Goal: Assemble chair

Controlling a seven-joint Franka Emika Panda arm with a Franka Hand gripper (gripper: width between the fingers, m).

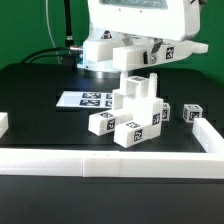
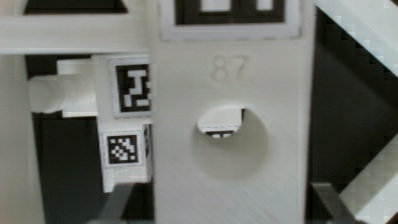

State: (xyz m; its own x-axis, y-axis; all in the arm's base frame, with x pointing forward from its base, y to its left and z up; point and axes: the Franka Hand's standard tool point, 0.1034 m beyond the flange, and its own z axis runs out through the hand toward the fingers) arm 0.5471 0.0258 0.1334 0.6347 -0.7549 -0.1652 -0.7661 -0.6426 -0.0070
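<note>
A: What is the biggest thing there?

B: A black counter (image 1: 35, 85). A low white rail (image 1: 110, 162) runs along its near edge and up both sides.

A: And the arm?

B: The white arm (image 1: 135, 20) comes down from above and hangs over the middle of the counter, wrist pointing down. Its hand carries a white part with square tags.

A: Where is the chair?

B: The chair (image 1: 128, 118) stands mid-counter, right below the arm. It is a stack of white blocks joined into one body. The marker board (image 1: 85, 99) lies flat behind it, toward the exterior view's left. Two loose white blocks sit near it on the exterior view's right.

A: Do the fingers have hold of it?

B: The fingers (image 2: 331, 205) are partly closed, one on each side of a separate white panel, held level above the chair. They appear to press against it.

A: Any writing?

B: Only the raised number "87" (image 2: 228, 68) on that panel, above a round hole (image 2: 221, 122). Everything else is black-and-white square tags (image 2: 134, 86), with no words or brand that I can read.
</note>
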